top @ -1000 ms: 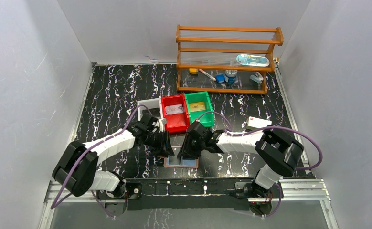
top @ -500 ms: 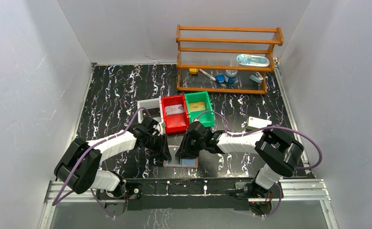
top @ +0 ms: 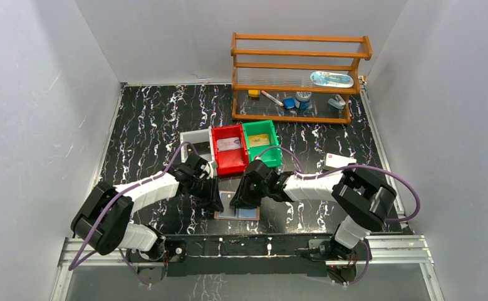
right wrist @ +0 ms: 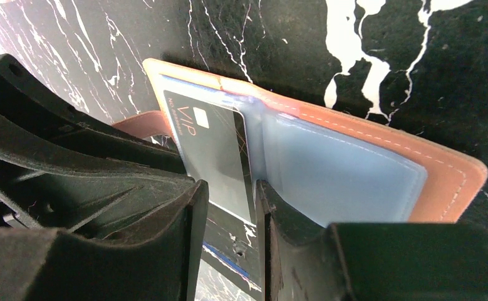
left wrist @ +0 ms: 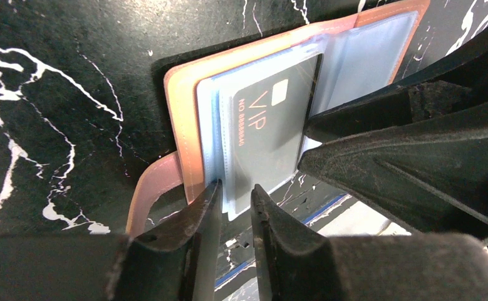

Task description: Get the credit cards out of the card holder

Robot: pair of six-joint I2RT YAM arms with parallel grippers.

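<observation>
The card holder (top: pixel 237 211) lies open on the table at the front middle, reddish-brown with pale blue clear pockets (right wrist: pixel 341 179). A dark "VIP" card (left wrist: pixel 267 135) sits in its left pocket and also shows in the right wrist view (right wrist: pixel 211 147). My left gripper (top: pixel 218 203) is at the holder's left end (left wrist: pixel 235 190), jaws a narrow gap apart with the pocket's edge (left wrist: pixel 211 150) at their tips. My right gripper (top: pixel 239 200) stands over the card's inner edge (right wrist: pixel 228 191), jaws slightly apart around the card's corner. The strap tab (left wrist: pixel 148 191) curls out beside my left fingers.
A red bin (top: pixel 228 149) and a green bin (top: pixel 261 142), each with a card in it, stand just behind the grippers. A grey tray (top: pixel 194 139) is left of them. A wooden shelf (top: pixel 297 78) is at the back. A white box (top: pixel 339 162) lies at the right.
My left gripper has come down a little at the holder's left end. My right gripper has barely shifted. The holder stays open in place.
</observation>
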